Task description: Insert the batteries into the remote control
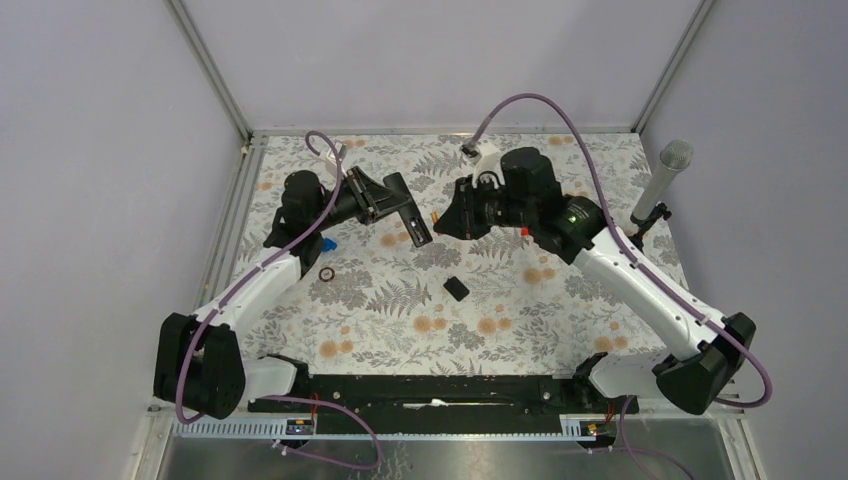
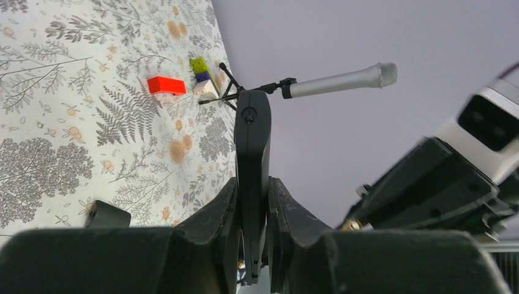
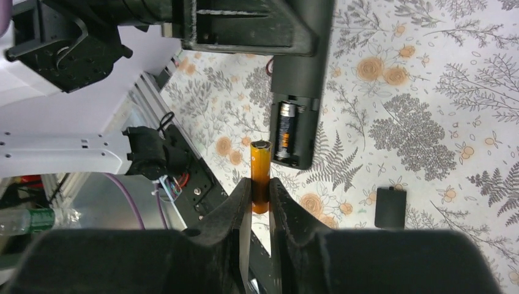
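My left gripper [image 1: 392, 203] [image 2: 253, 187] is shut on the slim black remote control [image 1: 415, 222] [image 2: 252, 141] and holds it above the table. In the right wrist view the remote [image 3: 295, 92] shows an open battery compartment with one battery [image 3: 285, 131] lying in it. My right gripper [image 1: 450, 218] [image 3: 260, 188] is shut on a second battery [image 3: 261, 174], amber with a dark end, just beside the compartment and close to its end. The small black back cover [image 1: 456, 288] [image 3: 390, 207] [image 2: 107, 215] lies flat on the floral cloth.
A grey-headed microphone [image 1: 665, 180] [image 2: 336, 81] on a stand is at the right edge. A red block [image 2: 166, 85] and small coloured bricks [image 2: 202, 73] lie near it. A small dark ring [image 1: 327, 274] and a blue piece [image 1: 330, 243] lie by the left arm.
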`<state>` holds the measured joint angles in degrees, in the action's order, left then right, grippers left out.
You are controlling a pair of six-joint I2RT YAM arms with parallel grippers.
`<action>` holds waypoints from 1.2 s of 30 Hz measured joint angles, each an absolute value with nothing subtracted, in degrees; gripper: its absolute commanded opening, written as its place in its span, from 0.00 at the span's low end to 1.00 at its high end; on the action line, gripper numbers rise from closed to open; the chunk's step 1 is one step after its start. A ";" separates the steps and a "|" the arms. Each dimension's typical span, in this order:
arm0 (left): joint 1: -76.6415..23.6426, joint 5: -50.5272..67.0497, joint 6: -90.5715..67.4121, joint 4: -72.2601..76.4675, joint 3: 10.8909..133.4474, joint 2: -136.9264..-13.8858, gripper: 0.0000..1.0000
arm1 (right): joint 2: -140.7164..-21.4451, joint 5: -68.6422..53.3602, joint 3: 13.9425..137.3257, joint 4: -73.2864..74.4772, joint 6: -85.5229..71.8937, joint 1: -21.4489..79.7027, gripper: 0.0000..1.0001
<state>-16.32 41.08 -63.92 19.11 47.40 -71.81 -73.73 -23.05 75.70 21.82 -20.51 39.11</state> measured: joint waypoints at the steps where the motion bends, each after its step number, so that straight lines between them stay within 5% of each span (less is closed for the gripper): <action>1: -16.56 40.62 -63.94 19.20 47.24 -72.12 0.00 | -74.78 -21.61 77.58 23.97 -19.97 40.34 0.04; 15: -17.23 37.43 -63.11 19.68 43.11 -72.36 0.00 | -89.38 -4.56 92.75 41.93 -14.39 51.07 0.03; 36: -17.23 37.47 -64.12 21.47 42.50 -71.68 0.00 | -95.42 4.05 97.45 45.65 -12.93 53.32 0.06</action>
